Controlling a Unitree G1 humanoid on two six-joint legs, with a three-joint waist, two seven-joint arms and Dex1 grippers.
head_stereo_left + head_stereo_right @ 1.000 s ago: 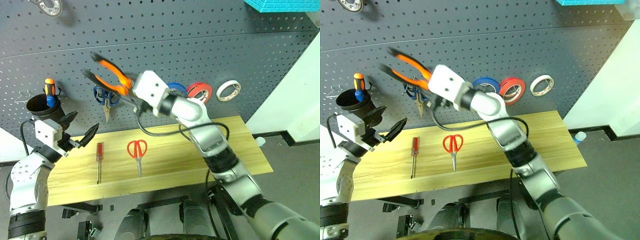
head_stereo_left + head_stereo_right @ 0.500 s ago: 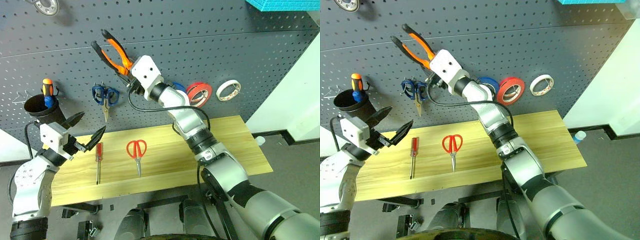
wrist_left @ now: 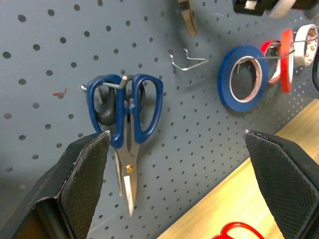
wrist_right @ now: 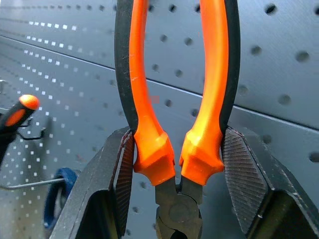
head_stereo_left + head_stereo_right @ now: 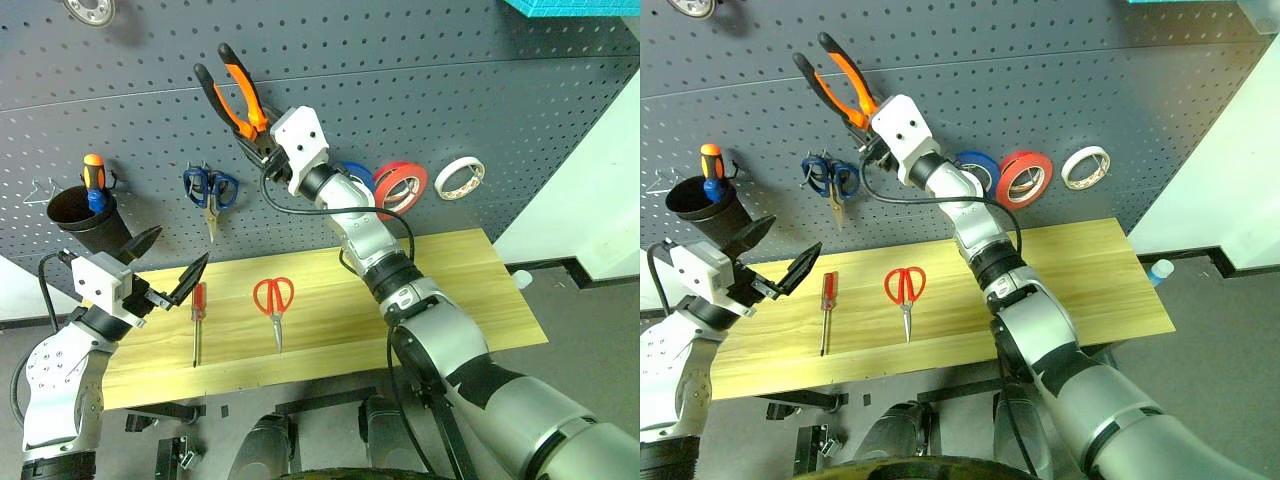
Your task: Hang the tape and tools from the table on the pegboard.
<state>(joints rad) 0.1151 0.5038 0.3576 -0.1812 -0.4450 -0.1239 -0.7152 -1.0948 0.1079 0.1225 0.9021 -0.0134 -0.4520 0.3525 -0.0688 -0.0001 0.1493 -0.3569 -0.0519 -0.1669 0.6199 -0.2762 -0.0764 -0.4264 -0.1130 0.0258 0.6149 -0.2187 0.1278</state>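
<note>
Our right tool [image 4: 177,164] was clamped on the orange-and-black-handled pliers [image 5: 236,100], its two black fingers [image 4: 244,174] pressing the handles just above the pivot, with the handles pointing up against the wide dark grey perforated pegboard [image 5: 420,110]. We held the pliers high on the panel, above and to the right of the blue-handled scissors [image 5: 209,193] hanging from a metal hook.

Our left tool [image 5: 168,262] stood spread wide and empty, hovering over the left end of the long light yellowish wooden counter [image 5: 450,290], facing the blue scissors. An empty wire hook [image 3: 187,57] sat on the board near them.

On the counter lay the slim red-handled screwdriver [image 5: 198,320], just right of our left tool, and the red-handled scissors [image 5: 274,305] beside it, blades pointing towards us.

To the right of the pliers, four rolls hung in a row on the pegboard: a blue roll [image 5: 973,170], a red roll, the bright red thin ring of tape [image 5: 401,186] and a cream-white roll [image 5: 459,179]. At the far left, an orange-and-blue screwdriver [image 5: 96,182] stood in a black cup [image 5: 85,222].
</note>
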